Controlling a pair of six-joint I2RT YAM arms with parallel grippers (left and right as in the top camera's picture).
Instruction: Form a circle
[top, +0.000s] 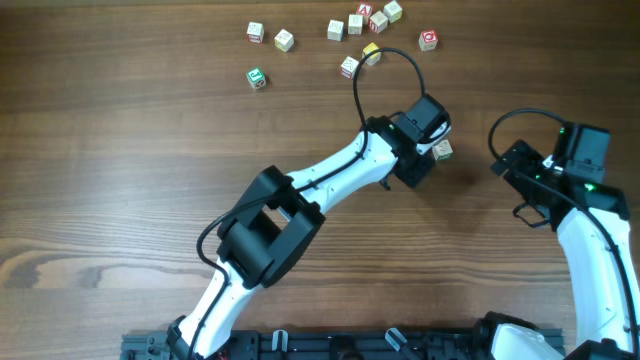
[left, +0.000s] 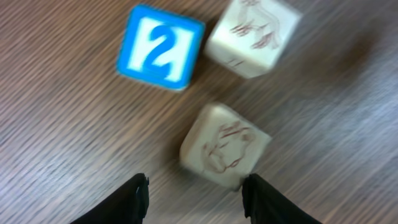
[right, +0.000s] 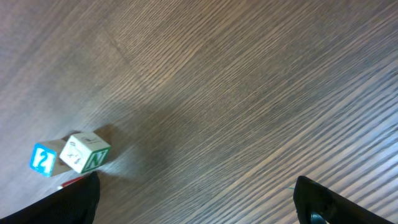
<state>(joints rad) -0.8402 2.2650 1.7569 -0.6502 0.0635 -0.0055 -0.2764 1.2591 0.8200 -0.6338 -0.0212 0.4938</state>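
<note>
Early placing stage: no ring yet, only a start cluster right of centre on the table, mid-depth, mostly hidden under the left arm's wrist in the overhead view. The left wrist view counts three cubes there: one blue cube printed with a 2, one far pale cube touching or nearly touching it on the right, and one near pale cube just apart from both; both pale ones carry brown line drawings. Left gripper has its jaws partly apart with nothing between them, the near pale cube lying just past the tips. Right gripper hangs to the right of the cluster, jaws wide, holding nothing. Loose cubes on the far side, centre: eleven counted, scattered, a few bunched. Judgement: three cubes cannot close a circle, so the next move calls for fetching a far cube and setting it on a curve beside the cluster without knocking the placed ones.
</note>
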